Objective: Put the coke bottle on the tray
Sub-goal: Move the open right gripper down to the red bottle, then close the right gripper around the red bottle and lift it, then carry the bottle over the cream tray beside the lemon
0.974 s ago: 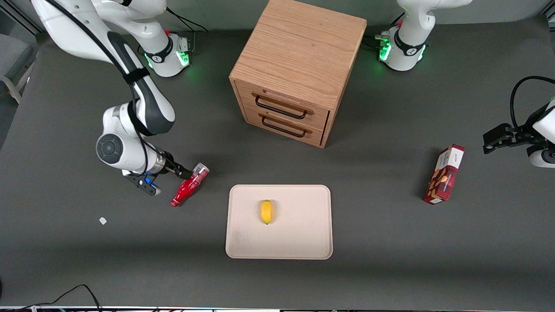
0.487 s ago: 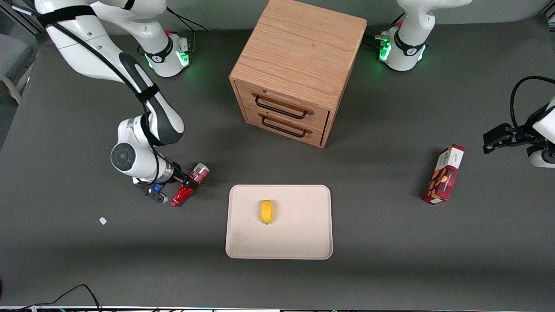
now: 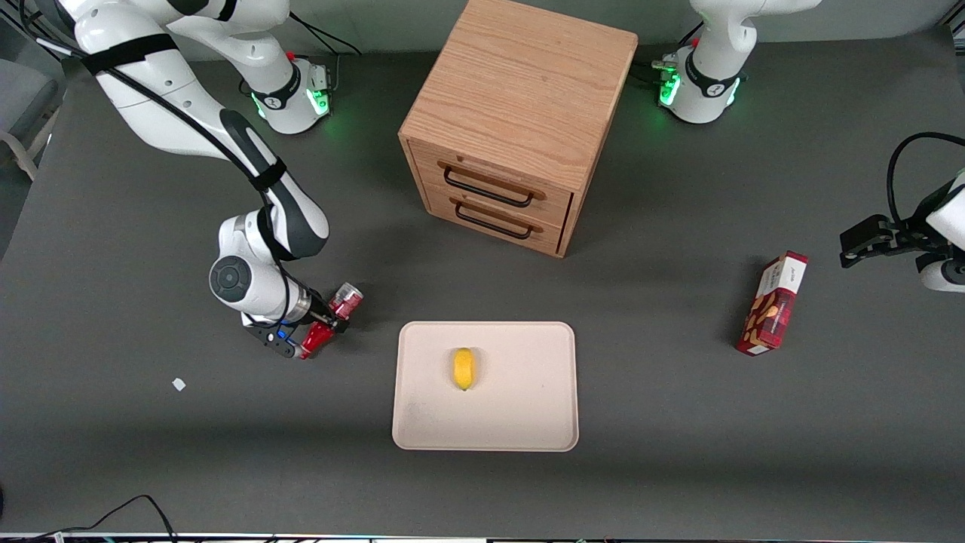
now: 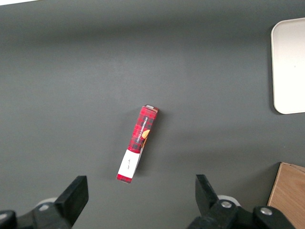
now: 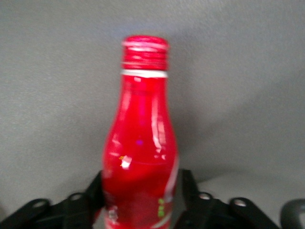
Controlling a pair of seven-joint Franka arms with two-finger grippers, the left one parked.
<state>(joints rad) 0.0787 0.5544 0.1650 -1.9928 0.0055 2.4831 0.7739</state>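
Tray (image 3: 520, 422) lies nearest the front camera, a yellow item (image 3: 463, 368) on it; coke bottle (image 3: 332, 318) lies on the table beside the tray toward the working arm's end; gripper (image 3: 320, 326) has advanced to straddle its middle, fingers flanking the body, closure uncertain; grasp judged imminent.

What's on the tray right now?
Only a small yellow object lies on the tray. The coke bottle lies on the table beside it, with the claw around it.
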